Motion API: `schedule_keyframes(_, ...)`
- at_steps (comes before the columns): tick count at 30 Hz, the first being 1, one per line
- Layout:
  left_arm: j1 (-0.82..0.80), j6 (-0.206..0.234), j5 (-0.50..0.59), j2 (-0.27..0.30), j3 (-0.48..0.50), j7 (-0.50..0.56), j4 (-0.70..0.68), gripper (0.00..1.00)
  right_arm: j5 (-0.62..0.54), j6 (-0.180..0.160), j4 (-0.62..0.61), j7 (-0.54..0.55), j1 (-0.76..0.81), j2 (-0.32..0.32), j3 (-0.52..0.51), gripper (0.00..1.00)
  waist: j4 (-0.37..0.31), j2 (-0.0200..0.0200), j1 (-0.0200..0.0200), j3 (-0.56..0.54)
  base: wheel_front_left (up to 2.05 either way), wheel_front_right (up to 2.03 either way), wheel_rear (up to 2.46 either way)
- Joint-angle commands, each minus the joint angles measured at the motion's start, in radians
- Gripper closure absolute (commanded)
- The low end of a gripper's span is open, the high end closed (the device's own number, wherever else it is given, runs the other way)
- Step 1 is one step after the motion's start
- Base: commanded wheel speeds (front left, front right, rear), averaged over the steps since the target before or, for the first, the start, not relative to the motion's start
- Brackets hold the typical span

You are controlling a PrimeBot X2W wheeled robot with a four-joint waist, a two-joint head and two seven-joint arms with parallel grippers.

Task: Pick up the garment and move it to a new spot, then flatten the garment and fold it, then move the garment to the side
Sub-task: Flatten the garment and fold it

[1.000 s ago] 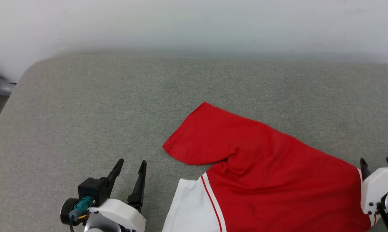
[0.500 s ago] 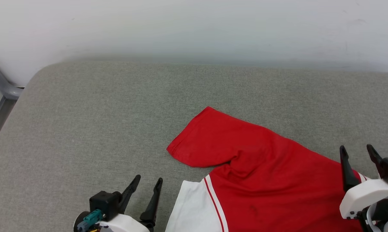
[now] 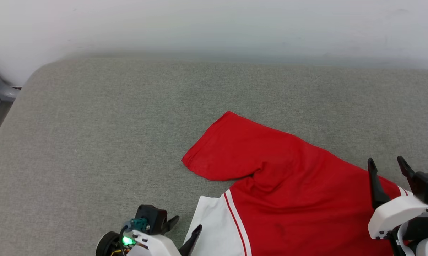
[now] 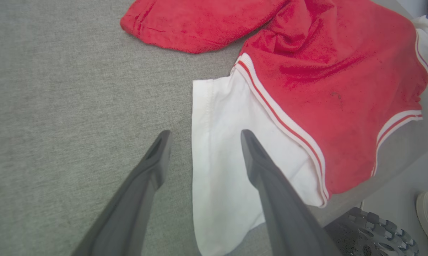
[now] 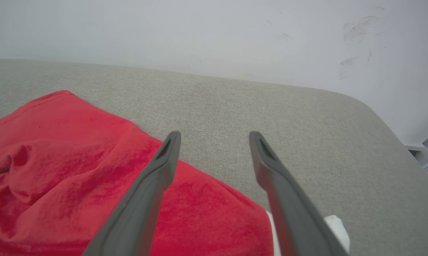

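Garment (image 3: 306,185) (image 4: 306,71) (image 5: 57,160) lies on the grey fabric pad (image 3: 110,124) (image 4: 57,89) (image 5: 270,113), at the pad's near edge and right of its middle, plain red side up, no print visible. A red flap points toward the pad's far-left corner, with a creased fold at its root. One white sleeve (image 3: 210,227) (image 4: 221,149) with red-white trim is spread flat at the pad's near edge. Whether cloth hangs over that edge: cannot tell. Left gripper (image 3: 188,223) (image 4: 205,134) is at the pad's near edge, fingers spread. In the left wrist view, one finger is over grey pad, the other over the white sleeve, and the sleeve's hemmed edge runs between them; contact cannot be judged. Right gripper (image 3: 385,160) (image 5: 214,134) is toward the pad's right end, fingers spread wide, one over red cloth, the other over pad, with grey fabric showing between the tips. Bare pad runs from the garment to the far edge under the pale wall (image 3: 214,25), and across the pad's whole left half up to its rounded far-left corner.
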Motion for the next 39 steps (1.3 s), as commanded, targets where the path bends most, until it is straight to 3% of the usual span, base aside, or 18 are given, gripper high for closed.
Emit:
schedule_keyframes(1,-0.036,0.008,0.006,0.006,0.001,0.020,0.002,0.00,-0.009,-0.001,0.002,-0.003,-0.022,0.006,0.010,0.00,-0.016,0.0000,0.0000,0.014,0.00,0.00,0.00)
schedule_keyframes(15,-0.163,0.011,0.030,0.020,-0.038,0.186,0.134,0.00,0.001,-0.001,0.013,-0.027,-0.043,0.018,0.025,0.00,-0.106,0.0000,0.0000,0.111,0.00,0.00,0.00)
schedule_keyframes(16,-0.162,0.009,0.022,0.018,-0.042,0.197,0.149,0.07,0.001,-0.001,0.014,-0.028,-0.044,0.019,0.025,0.00,-0.108,0.0000,0.0000,0.115,0.00,0.00,0.00)
schedule_keyframes(17,-0.164,0.007,0.019,0.017,-0.045,0.205,0.164,0.65,0.000,-0.001,0.016,-0.031,-0.046,0.020,0.025,0.00,-0.111,0.0000,0.0000,0.119,0.00,0.00,0.00)
schedule_keyframes(18,-0.166,0.009,0.016,0.016,-0.043,0.208,0.176,1.00,0.000,-0.001,0.017,-0.034,-0.049,0.021,0.026,0.00,-0.113,0.0000,0.0000,0.121,0.00,0.00,0.00)
schedule_keyframes(31,-0.250,0.090,0.010,0.071,0.122,0.013,0.208,1.00,-0.011,-0.001,0.047,-0.021,-0.041,0.025,0.035,0.00,-0.109,0.0000,0.0000,0.085,0.00,0.00,0.00)
schedule_keyframes(39,-0.238,0.085,-0.017,0.115,0.155,0.043,0.260,1.00,-0.005,-0.001,0.063,-0.003,-0.029,0.025,0.046,0.00,-0.097,0.0000,0.0000,0.072,0.00,0.00,0.00)
